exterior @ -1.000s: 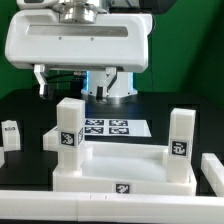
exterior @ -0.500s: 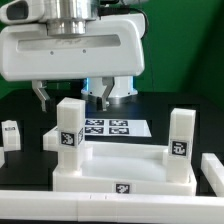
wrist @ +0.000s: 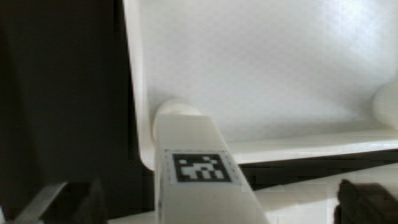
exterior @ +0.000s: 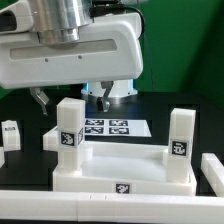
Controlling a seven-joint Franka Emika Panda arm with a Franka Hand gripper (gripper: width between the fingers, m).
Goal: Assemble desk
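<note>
The desk's white tabletop (exterior: 125,163) lies tray-side up in the middle of the black table. Two white square legs stand upright in it: one (exterior: 68,127) at the exterior view's left, one (exterior: 180,136) at the right, each with a tag. My gripper (exterior: 72,99) hangs open around the left leg's top, the leg between its fingers (exterior: 41,100) but not gripped. In the wrist view the tagged leg (wrist: 199,160) rises between the two dark fingertips (wrist: 50,205), with my gripper (wrist: 210,206) open around it and apart from it. The tabletop's inside (wrist: 267,70) fills the area behind.
The marker board (exterior: 112,128) lies flat behind the tabletop. A loose white leg (exterior: 10,134) stands at the far left, another piece (exterior: 48,141) lies beside the left leg, and one (exterior: 212,170) lies at the right. A long white bar (exterior: 60,206) runs along the front.
My gripper has come down toward the left leg and tilted a little; its fingers now hang lower, near the leg's top. The jaws stay open. No part has moved.
</note>
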